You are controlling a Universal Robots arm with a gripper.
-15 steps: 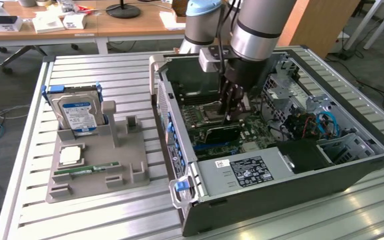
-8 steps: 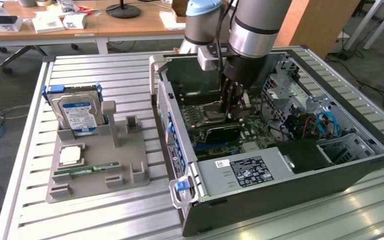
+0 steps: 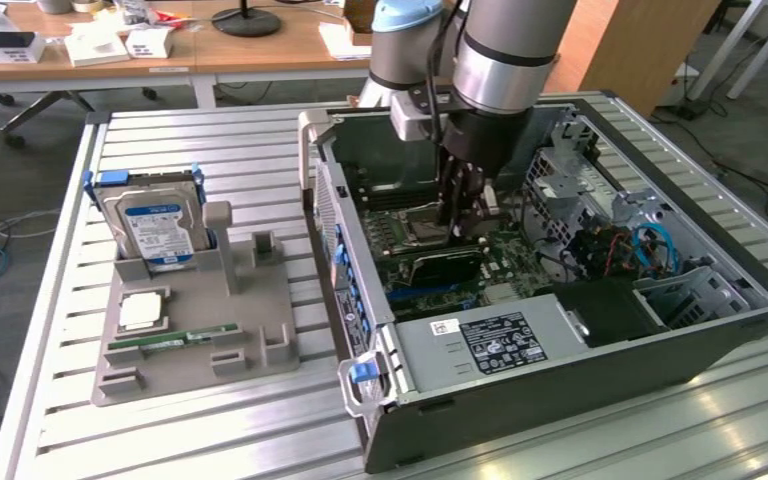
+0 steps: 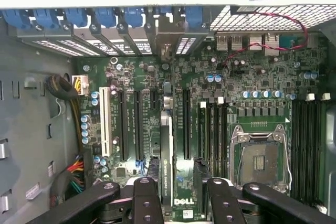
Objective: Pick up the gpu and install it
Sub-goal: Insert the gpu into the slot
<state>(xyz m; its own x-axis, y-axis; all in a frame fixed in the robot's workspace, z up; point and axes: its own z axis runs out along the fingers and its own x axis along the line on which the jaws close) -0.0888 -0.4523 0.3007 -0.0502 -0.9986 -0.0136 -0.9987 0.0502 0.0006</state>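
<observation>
1. the arm (image 3: pixel 511 60) reaches straight down into the open PC case (image 3: pixel 704 330), which lies on its side on the slatted metal worktop (image 3: pixel 224 150); the hand (image 3: pixel 462 222) is low inside, just over the motherboard (image 3: pixel 404 235)
2. where the gpu (image 4: pixel 167 150) is: standing on its edge on the motherboard (image 4: pixel 262 77), lined up with one of the long expansion slots; its far end runs up to the rear bracket row with the blue clips (image 4: pixel 105 17); in the exterior view the gpu (image 3: pixel 440 266) is the dark slab right below the hand; can't tell if it's pushed all the way home
3. hand state: part open, not clamped on anything; in the wrist view the hand (image 4: pixel 177 165) has its two black fingers (image 4: pixel 201 174) on either side of the card; one is just beside it, the other stands apart with a bare black slot showing in the gap; can't tell if the near finger actually touches
4. the CPU socket (image 4: pixel 260 156) sits near the card, with rows of memory slots between and beyond
5. at the exterior view's left, a grey holder (image 3: pixel 211 330) on the worktop carries a hard drive (image 3: pixel 155 225) standing upright and a green RAM stick (image 3: pixel 177 340) lying flat; both well apart from the hand
</observation>
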